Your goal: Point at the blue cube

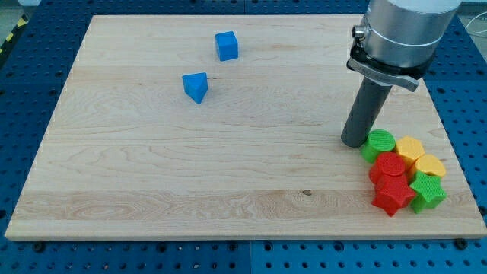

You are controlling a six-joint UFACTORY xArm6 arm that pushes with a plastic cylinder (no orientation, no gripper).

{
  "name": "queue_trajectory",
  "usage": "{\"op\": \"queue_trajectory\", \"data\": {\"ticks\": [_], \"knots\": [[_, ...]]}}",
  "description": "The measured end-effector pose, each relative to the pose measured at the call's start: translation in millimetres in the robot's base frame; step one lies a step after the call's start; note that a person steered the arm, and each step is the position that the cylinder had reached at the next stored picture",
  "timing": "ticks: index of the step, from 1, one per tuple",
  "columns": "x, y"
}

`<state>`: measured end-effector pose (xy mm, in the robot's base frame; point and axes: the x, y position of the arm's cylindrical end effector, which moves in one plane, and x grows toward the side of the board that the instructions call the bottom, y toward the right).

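The blue cube (227, 46) sits near the view's top, left of centre, on the wooden board (152, 167). A second blue block, a triangular prism (195, 87), lies below and left of it. My tip (354, 142) rests on the board at the view's right, far from the blue cube, just left of a green cylinder (378, 142). The dark rod rises from the tip to the grey arm (403, 30) at the view's top right.
A cluster of blocks lies at the view's lower right: a yellow block (412, 148), a yellow heart (430, 165), a red block (388, 166), a red star (393, 196) and a green star (427, 190). A blue pegboard surrounds the board.
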<state>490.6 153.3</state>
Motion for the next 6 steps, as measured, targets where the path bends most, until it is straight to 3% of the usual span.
{"op": "queue_trajectory", "data": {"ticks": [1, 3, 5, 6], "knots": [[-28, 0], [-151, -26], [-270, -150], [-288, -227]]}}
